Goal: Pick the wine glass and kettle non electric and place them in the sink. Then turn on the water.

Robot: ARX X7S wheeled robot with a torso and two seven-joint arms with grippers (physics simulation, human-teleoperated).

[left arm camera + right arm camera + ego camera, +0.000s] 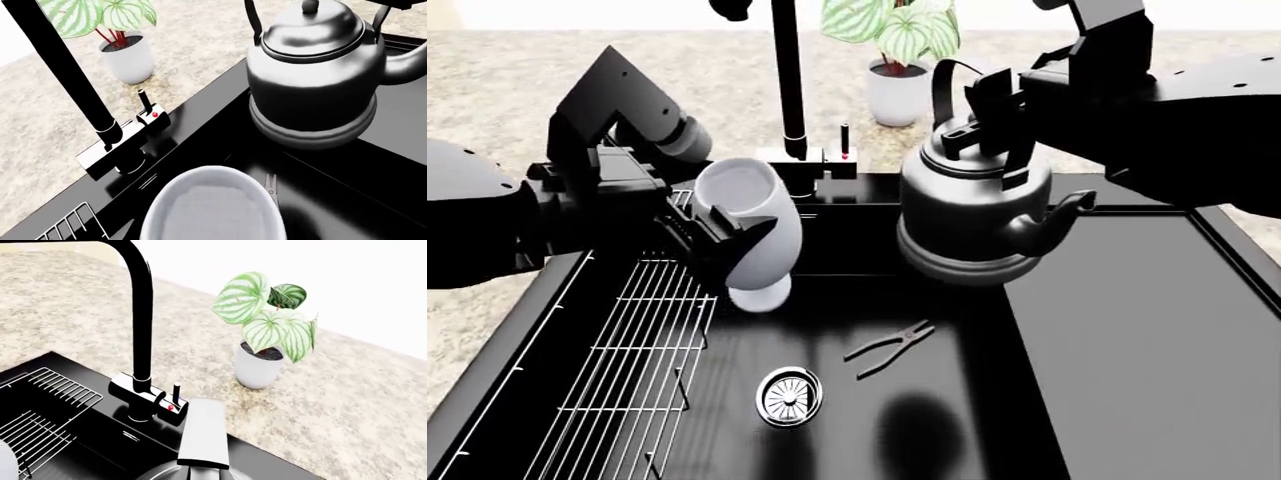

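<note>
The big black rectangular sink (1121, 330) sits right under both loads. The glossy dark grey metal stovetop kettle (974, 215) hangs upright over the basin's right half, its arched handle pinched from above by the right gripper (994, 120). The pale grey-white wine glass (747, 235) is clamped at its side by the left gripper (727, 240), foot low over the basin floor, near the wire rack (627, 360). I reckon both just need to go straight down.
</note>
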